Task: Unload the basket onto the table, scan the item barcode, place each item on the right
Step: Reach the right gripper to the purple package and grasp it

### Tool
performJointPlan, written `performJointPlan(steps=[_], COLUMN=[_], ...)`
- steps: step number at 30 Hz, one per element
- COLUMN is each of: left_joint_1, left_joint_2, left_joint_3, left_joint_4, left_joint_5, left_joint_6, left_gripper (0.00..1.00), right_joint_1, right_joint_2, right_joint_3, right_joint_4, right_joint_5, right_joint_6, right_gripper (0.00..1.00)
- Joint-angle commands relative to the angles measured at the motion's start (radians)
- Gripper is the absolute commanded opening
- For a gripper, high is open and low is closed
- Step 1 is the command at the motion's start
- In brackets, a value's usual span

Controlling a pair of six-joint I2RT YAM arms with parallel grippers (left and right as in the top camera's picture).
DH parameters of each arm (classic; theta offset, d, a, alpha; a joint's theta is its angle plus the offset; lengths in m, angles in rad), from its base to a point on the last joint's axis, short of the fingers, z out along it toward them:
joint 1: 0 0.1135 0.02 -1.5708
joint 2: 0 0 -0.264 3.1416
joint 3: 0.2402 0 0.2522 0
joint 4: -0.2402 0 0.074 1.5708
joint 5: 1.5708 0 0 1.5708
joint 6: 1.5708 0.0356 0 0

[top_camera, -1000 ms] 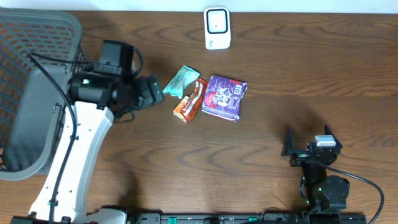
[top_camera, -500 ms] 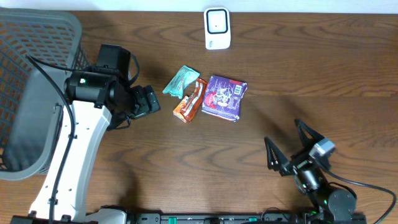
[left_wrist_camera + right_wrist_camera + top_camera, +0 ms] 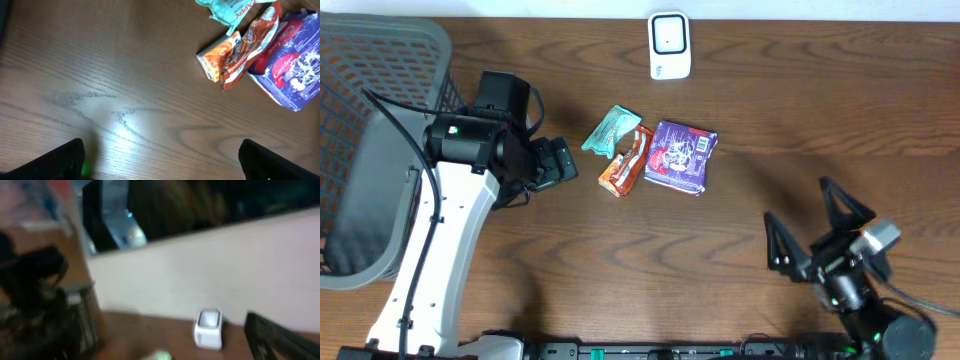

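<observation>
Three snack packets lie bunched together near the middle of the brown wooden surface (image 3: pixel 770 110). The teal packet (image 3: pixel 611 131) sits at the upper left of the group, the orange packet (image 3: pixel 626 162) slants below it, and the purple packet (image 3: pixel 681 156) lies just to the right, touching the orange one. The white scanner (image 3: pixel 669 45) stands at the far edge of the surface, apart from the packets. A grey basket (image 3: pixel 380 150) fills the left end.

The left tool (image 3: pixel 565 163) hangs just left of the orange packet, released and holding nothing; in the left wrist view its two dark fingers (image 3: pixel 65 160) stand wide apart at the bottom corners, with bare wood between them and the packets up at the top right. The right tool (image 3: pixel 800 210) is at the near right, well apart from the packets, spread open and empty. The right wrist view is blurred, but the scanner shows pale against a light wall
</observation>
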Motion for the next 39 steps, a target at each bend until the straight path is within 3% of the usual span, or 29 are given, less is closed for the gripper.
performJointPlan(steps=[1,8,13,18,22,28,39], left_joint_1=[0.003,0.003,0.003,0.003,0.003,0.003,0.003], left_joint_2=[0.006,0.006,0.006,0.006,0.006,0.006,0.006], left_joint_3=[0.006,0.006,0.006,0.006,0.006,0.006,0.006], left_joint_4=[-0.003,-0.003,-0.003,-0.003,-0.003,-0.003,-0.003], left_joint_5=[-0.01,-0.01,-0.01,-0.01,-0.01,-0.01,-0.01], left_joint_6=[0.009,0.009,0.009,0.009,0.009,0.009,0.009], left_gripper=[0.98,0.98,0.98,0.98,0.98,0.98,0.98], right_joint_1=[0.004,0.005,0.005,0.005,0.009,0.081,0.119], right_joint_2=[0.176,0.652,0.925,1.135,1.255,1.403,1.55], right_joint_3=[0.196,0.57,0.69,0.686,0.686,0.687,0.695], right_joint_4=[-0.154,-0.663,-0.853,-0.853,-0.83,-0.815,-0.541], right_joint_5=[0.025,0.002,-0.301,-0.333,-0.28,-0.21,-0.078], right_joint_6=[-0.2,-0.323,-0.325,-0.319,-0.188,-0.144,0.174], right_gripper=[0.99,0.99,0.99,0.99,0.99,0.97,0.86])
